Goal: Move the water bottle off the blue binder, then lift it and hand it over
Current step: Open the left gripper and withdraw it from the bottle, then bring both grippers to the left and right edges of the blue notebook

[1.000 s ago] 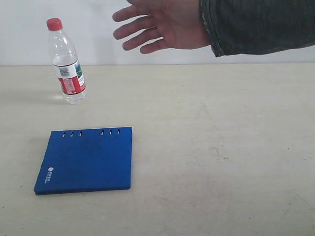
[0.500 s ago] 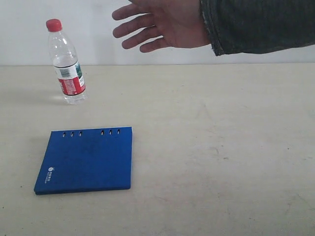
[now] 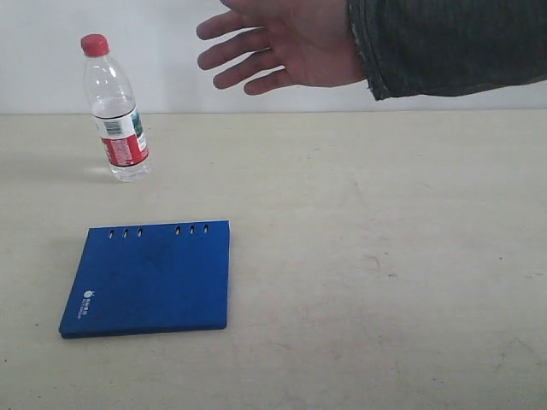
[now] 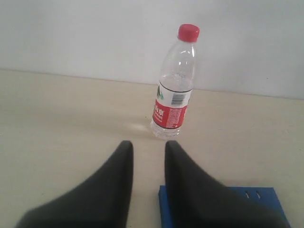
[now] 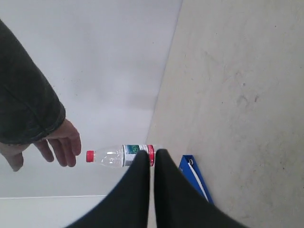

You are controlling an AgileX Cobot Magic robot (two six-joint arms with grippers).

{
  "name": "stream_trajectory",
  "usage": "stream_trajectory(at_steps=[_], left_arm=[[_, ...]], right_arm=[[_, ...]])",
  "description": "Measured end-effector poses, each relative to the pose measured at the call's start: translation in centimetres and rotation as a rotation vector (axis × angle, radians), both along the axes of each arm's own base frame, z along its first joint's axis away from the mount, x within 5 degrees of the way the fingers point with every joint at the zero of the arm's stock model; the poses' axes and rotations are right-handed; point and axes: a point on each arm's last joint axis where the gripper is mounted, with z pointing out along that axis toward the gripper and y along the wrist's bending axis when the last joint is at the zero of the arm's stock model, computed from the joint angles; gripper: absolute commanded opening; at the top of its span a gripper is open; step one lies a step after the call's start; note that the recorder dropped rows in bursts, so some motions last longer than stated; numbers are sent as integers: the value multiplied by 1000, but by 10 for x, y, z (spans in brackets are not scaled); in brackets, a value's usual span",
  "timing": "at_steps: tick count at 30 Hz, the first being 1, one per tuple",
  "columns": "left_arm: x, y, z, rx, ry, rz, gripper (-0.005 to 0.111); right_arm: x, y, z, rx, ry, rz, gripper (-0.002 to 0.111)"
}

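Beyond the binder (image 3: 149, 278), your bottle (image 3: 117, 111) stands upright and capped, fill level unclear. Left gripper (image 4: 148, 147) fingers sit slightly apart; right gripper (image 5: 152, 154) fingers are nearly together.

I see that the water bottle (image 3: 117, 107) is clear, smooth plastic, and it shines a little. Its red cap (image 3: 94, 44) looks like dull plastic. The label (image 3: 126, 141) looks like a thin, smooth wrap. The blue binder (image 3: 149, 278) has a smooth cover with a soft shine. The table (image 3: 385, 256) is pale and matt, with small scuffs. The sleeve (image 3: 453, 43) is dark, rough cloth. The left gripper (image 4: 148, 147) and the right gripper (image 5: 152, 154) look black, smooth and dull.
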Motion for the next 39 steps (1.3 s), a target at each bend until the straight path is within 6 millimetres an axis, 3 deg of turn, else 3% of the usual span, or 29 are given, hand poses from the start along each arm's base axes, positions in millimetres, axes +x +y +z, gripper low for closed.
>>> stream_trajectory(at_steps=[4,11,15,19,22,24,28,31,36,39], left_arm=[[0,-3,-1,3,1,-34,5],[0,-21,2,94,-27,-266,5],[1,-29,16,195,-52,-373,5],[4,-28,47,191,-97,-362,5],[7,-26,70,-7,-119,-289,5],[12,-26,75,-192,-87,-257,5],[24,-31,58,-456,92,-220,5],[33,-30,36,-530,195,-170,5],[47,-25,2,-511,289,-91,5],[56,-24,-16,-432,367,-102,7]], right_arm=[[0,0,1,17,-6,-5,0],[2,-6,5,26,-53,-70,0],[-1,2,11,-153,-118,38,0],[-6,10,36,-397,-248,170,0],[-2,14,44,-559,-278,259,0],[3,16,42,-619,-257,318,0],[18,17,32,-662,-154,429,0],[27,18,23,-645,-64,518,0],[38,23,6,-608,60,725,1],[47,24,-2,-592,87,791,11]])
